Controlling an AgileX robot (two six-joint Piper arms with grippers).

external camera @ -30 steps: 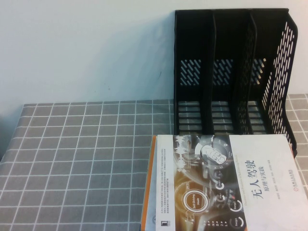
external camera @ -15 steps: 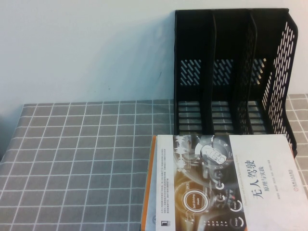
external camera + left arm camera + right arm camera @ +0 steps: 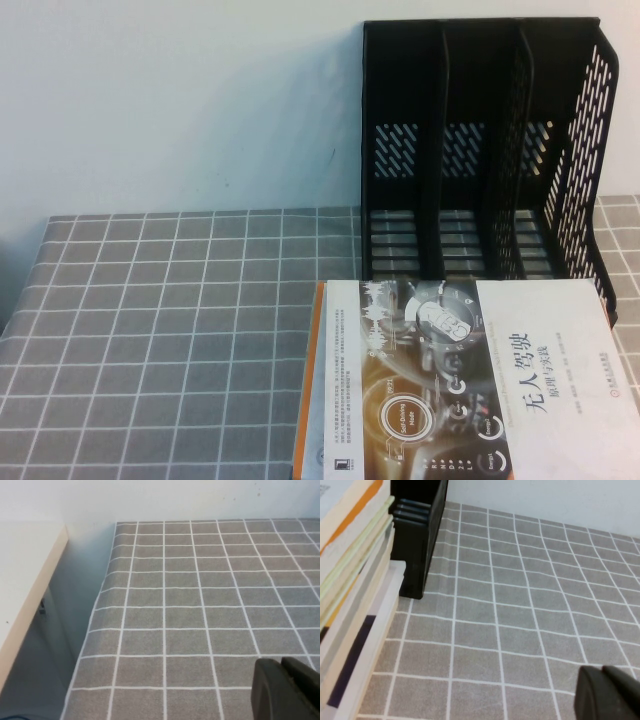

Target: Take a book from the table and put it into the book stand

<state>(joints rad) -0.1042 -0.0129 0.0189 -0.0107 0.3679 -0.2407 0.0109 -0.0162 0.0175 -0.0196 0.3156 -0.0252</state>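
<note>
- Where the grey cloth with its white grid covers everything, the table [image 3: 180, 330] fills the lower part of the high view and runs back to a pale wall; no arm shows from that camera.
- The book stand [image 3: 480, 150] stands upright at the table's far right against the wall: black, three upright compartments, slotted walls, nothing inside any of them.
- The book [image 3: 460, 385] lies flat, cover up, at the near right, just in front of the stand's open base; orange spine on its left edge, white title band toward the right. It tops a stack: the right wrist view shows several books [image 3: 350, 605] piled edge-on, the stand's black corner close behind them.
- The left gripper [image 3: 290, 690] hovers over bare cloth near the table's left edge, off the book entirely; only a dark tip shows, so spread or pressed together cannot be told.
- The right gripper [image 3: 607, 695] sits above bare cloth to the right of the stack, apart from it; same dark tip only, state cannot be told.
</note>
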